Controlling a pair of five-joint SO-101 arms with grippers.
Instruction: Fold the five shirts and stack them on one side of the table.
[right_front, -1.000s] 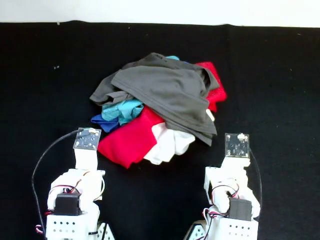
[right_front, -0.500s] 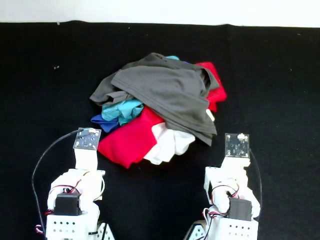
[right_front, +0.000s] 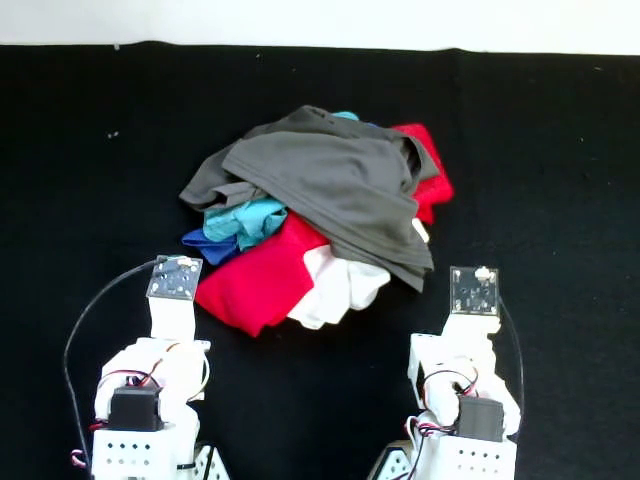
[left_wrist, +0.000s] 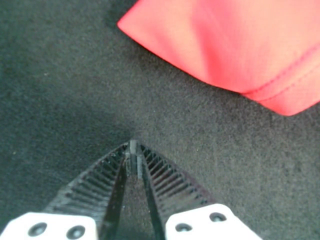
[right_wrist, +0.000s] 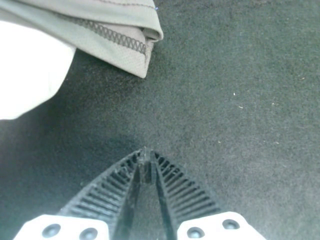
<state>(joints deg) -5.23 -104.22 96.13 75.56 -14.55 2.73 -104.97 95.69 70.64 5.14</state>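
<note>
Your left hand (left_wrist: 132, 150) sits low over the black bench (right_front: 560, 180), at the near left. Its two fingers are pressed together at the tips and hold nothing. A corner of the red shirt (right_front: 255, 280) lies just past it, close but not touching.

The five shirts are all in one messy pile (right_front: 320, 200) in the middle of the bench, and none is folded. The pile is longer side to side than front to back. At its left edge the blue shirt (right_front: 205, 245) peeks out, with the teal shirt (right_front: 250, 215) bunched just behind it. The red shirt runs slanted from the near left in under the pile. More red cloth sticks out at the far right. The grey shirt (right_front: 330, 180) lies on top of all. Its long way runs from the far left down to the near right, and its hem points at your right arm. The white shirt (right_front: 340, 285) pokes out under it on the near side.

Your right hand (right_wrist: 145, 152) is low over bare bench at the near right. Its fingers are squeezed together too, with nothing in them. The grey hem and the white shirt lie just ahead, apart from the tips.
</note>
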